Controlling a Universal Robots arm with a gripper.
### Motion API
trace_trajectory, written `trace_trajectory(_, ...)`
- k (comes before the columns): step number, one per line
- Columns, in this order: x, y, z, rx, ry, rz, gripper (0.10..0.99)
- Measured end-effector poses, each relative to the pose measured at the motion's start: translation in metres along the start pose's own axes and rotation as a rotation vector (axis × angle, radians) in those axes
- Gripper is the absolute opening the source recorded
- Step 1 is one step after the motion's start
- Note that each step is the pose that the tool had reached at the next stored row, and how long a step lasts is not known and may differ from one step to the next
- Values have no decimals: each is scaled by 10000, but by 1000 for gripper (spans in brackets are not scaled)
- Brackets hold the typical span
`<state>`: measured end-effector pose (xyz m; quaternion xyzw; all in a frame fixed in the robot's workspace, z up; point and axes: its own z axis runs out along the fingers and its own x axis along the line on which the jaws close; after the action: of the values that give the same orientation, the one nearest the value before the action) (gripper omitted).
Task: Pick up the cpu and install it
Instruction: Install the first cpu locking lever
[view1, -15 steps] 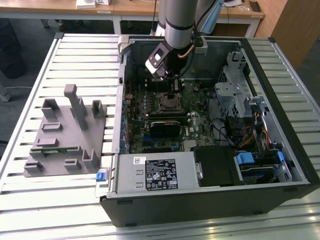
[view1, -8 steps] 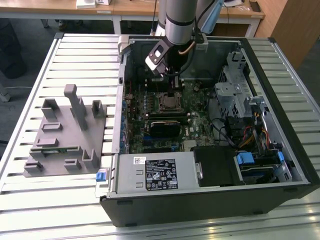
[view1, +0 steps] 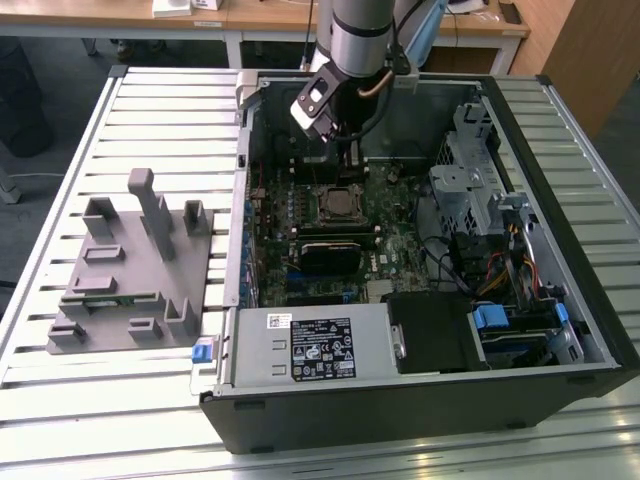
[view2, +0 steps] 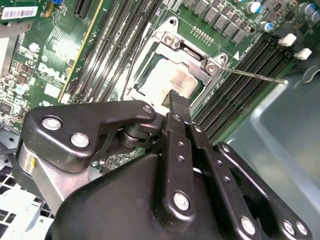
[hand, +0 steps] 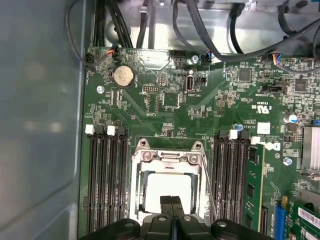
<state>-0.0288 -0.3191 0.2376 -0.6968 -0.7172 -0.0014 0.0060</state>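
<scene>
The cpu (hand: 167, 190) is a pale silver square lying in the motherboard socket, framed by the metal load plate (hand: 170, 156). It also shows in the second wrist view as the cpu (view2: 167, 80), and in the exterior view the socket (view1: 340, 203) sits mid-board. My gripper (hand: 172, 202) is shut, its two black fingers pressed together with nothing between them. The gripper (view2: 175, 97) hangs right over the cpu's edge; whether it touches I cannot tell. The thin socket lever (view2: 255, 76) sticks out to the side. In the exterior view the gripper (view1: 347, 160) is inside the open computer case.
Memory slots (hand: 107, 175) flank the socket on both sides. The case wall (hand: 40, 125) stands close by. A power supply (view1: 310, 345), drive cage (view1: 470, 190) and cables (view1: 500, 270) fill the case. A grey parts fixture (view1: 130, 270) lies on the slatted table at the exterior view's left.
</scene>
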Motion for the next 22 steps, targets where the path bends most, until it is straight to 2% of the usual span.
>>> trace_trajectory(13, 2, -1, -170, 0, 1, 0, 106)
trace_trajectory(16, 3, -2, -240, 0, 0, 0, 106)
trace_trajectory(22, 5, -3, -435, -1, 1, 0, 106)
